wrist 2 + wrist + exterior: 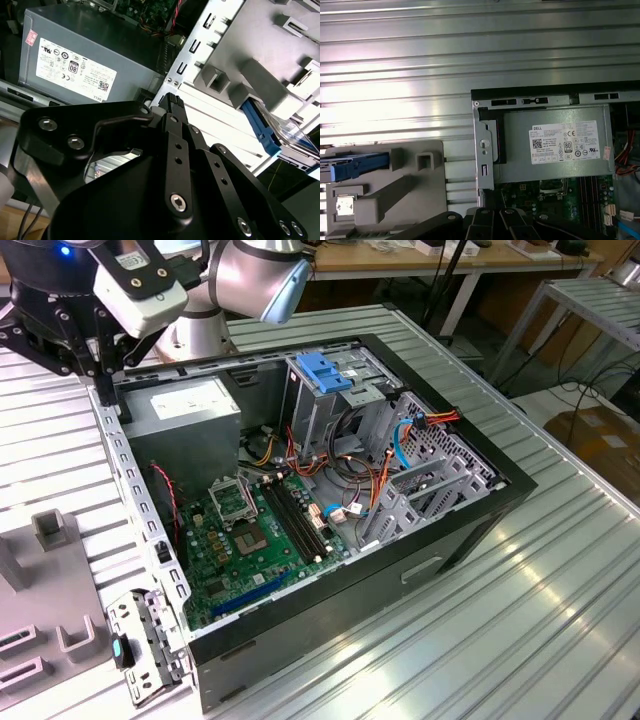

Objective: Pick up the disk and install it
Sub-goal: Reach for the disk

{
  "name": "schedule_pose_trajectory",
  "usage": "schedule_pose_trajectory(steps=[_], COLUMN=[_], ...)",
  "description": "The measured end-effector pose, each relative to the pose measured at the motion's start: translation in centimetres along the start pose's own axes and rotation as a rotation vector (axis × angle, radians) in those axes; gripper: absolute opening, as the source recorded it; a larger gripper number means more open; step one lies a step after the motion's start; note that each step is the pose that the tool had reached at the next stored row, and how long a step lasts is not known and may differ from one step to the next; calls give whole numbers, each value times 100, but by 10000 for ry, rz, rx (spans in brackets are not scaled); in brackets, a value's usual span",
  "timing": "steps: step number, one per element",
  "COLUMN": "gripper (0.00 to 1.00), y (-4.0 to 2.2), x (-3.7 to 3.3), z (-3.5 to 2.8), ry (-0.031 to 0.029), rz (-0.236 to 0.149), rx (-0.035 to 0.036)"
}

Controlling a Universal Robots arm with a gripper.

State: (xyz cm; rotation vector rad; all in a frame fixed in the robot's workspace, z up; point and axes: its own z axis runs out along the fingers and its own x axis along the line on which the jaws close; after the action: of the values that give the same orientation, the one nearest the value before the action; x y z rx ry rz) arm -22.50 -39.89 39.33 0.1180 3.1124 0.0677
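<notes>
The disk (357, 166) shows its bright blue rail where it rests in a grey holder (405, 185) on the slatted table, outside the computer case. The second wrist view has the same blue rail (260, 129) beside the holder's grey blocks (250, 85). My black gripper (105, 375) hangs over the case's rear corner, above the edge next to the grey power supply (185, 405), apart from the disk. In both wrist views the gripper (172, 102) (495, 219) has nothing in it that I can see.
The open computer case (460, 530) lies on the metal table (570, 580), with a green motherboard (250, 535), coloured cables (400, 440) and a light-blue latch plate on a silver cage (325, 370). Grey fixture blocks (50, 530) stand at the exterior view's left, and a metal bracket (140, 645) lies by the case.
</notes>
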Motion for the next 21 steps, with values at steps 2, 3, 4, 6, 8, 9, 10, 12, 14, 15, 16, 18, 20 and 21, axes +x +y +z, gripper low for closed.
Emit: schedule_pose_trajectory(steps=[2, 3, 4, 6, 8, 9, 10, 12, 14, 15, 16, 18, 20, 21], gripper=[11, 11, 11, 11, 11, 11, 11, 11, 11, 11, 11, 11, 11, 11], y=[-1, -1, -1, -2, -3, -4, -4, -5, -6, -6, -6, -7, -7, -8], x=[11, 17, 22, 31, 39, 47, 52, 62, 75, 79, 83, 90, 101, 104], z=[-1, 0, -1, -1, -1, -1, -2, -2, -2, -2, -2, -3, -3, -3], ry=[0, 0, 0, 1, 0, 0, 1, 1, 1, 0, 0, 1, 0, 1], rz=[0, 0, 0, 0, 0, 0, 0, 0, 0, 0, 0, 0, 0, 0], rx=[1, 0, 0, 0, 0, 0, 1, 1, 0, 0, 0, 0, 0, 1])
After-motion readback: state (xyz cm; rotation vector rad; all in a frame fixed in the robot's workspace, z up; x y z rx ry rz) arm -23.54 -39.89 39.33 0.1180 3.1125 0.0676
